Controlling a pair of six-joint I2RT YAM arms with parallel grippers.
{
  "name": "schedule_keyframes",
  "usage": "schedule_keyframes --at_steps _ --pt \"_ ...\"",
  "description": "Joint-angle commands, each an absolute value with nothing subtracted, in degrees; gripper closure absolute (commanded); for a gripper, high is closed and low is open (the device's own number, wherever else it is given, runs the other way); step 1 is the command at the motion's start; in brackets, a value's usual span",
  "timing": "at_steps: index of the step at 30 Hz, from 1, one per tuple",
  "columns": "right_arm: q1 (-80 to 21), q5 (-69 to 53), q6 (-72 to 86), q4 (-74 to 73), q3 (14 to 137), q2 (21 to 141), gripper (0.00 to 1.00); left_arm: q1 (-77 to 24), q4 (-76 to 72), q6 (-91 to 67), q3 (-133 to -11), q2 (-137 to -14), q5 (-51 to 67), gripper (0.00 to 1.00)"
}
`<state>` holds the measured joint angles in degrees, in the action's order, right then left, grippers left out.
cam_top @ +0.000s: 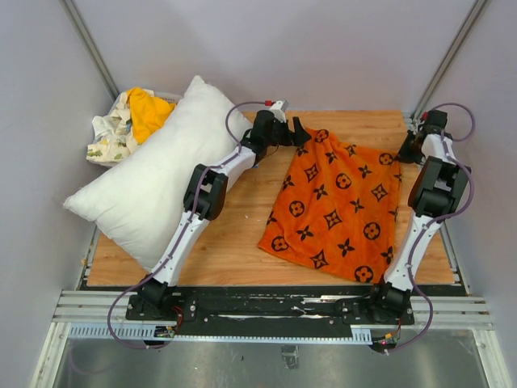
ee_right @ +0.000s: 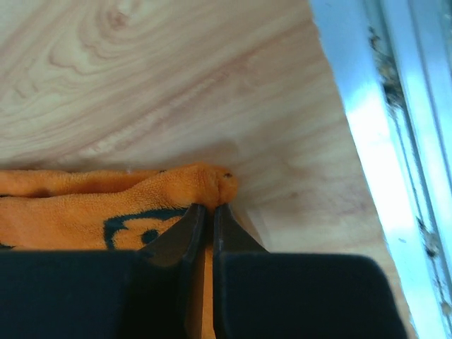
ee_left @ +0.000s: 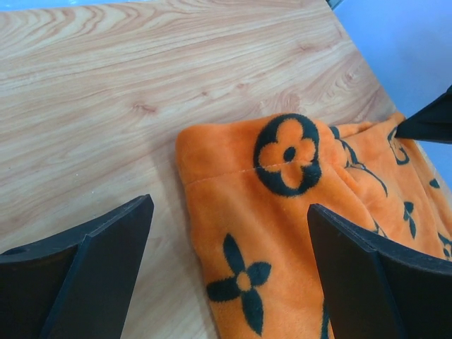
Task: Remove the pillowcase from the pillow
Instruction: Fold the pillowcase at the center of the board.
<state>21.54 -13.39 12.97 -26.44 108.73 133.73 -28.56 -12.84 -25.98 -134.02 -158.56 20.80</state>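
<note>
We find the pillowcase [cam_top: 335,206] lying spread and nearly flat on the right half of the table [cam_top: 242,234], entirely off the pillow [cam_top: 153,182] and well apart from it. The pillow lies slantwise on the left side, its left portion overhanging the table edge. The left arm stretches across the bare wood between the two, its lower links passing over the pillow's near right edge. The left gripper [cam_top: 297,133] sits at the far left corner of the pillowcase; the left wrist view shows its jaws standing wide apart, one over bare wood and the other over orange fabric, with the hemmed corner between them and nothing held. Whether they touch the surface we cannot tell. The right gripper [ee_right: 210,212] is at the far right corner of the pillowcase, close to the metal frame [ee_right: 395,141] along the table's right side; its jaws are pressed together with a fold of the orange fabric pinched between them. Behind the pillow's far end, in the far left corner, a white printed cloth [cam_top: 109,133] lies crumpled with a yellow-orange cloth [cam_top: 149,111] on top of it, both touching the pillow. Nothing lies on the pillowcase.
</note>
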Motion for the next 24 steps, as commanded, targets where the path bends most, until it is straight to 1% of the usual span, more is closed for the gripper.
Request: schedule_keyframes --at_steps 1,6,9,14,15,18,20,24 --pt "17.44 -18.12 10.56 -28.72 113.1 139.14 0.99 -28.13 -12.93 -26.11 -134.78 -159.23 19.5 0.04" --pt "15.09 -20.84 10.1 -30.65 117.53 141.47 0.99 -28.04 -9.51 -24.75 -134.4 -158.03 15.09 0.05" --pt "14.24 -21.82 9.49 -30.94 118.44 141.43 0.99 -27.77 -7.92 -25.36 -134.3 -157.62 13.93 0.08" --pt "13.59 -22.53 8.63 -31.55 118.37 140.3 0.99 -27.17 -7.39 -27.87 -134.27 -157.59 14.28 0.25" --pt "13.62 -22.77 8.53 -31.55 118.06 139.92 0.99 -27.08 -7.69 -28.27 -134.29 -157.66 14.67 0.3" --pt "13.59 -23.4 8.44 -31.56 117.34 139.17 0.99 -26.98 -8.64 -29.84 -134.87 -158.05 16.08 0.43" --pt "13.62 -23.63 8.29 -31.57 116.81 138.64 0.99 -26.93 -8.94 -30.73 -135.8 -158.69 17.08 0.46" --pt "13.62 -23.94 8.09 -31.59 116.22 137.76 0.98 -26.98 -9.8 -32.45 -136.5 -159.96 20.13 0.47"
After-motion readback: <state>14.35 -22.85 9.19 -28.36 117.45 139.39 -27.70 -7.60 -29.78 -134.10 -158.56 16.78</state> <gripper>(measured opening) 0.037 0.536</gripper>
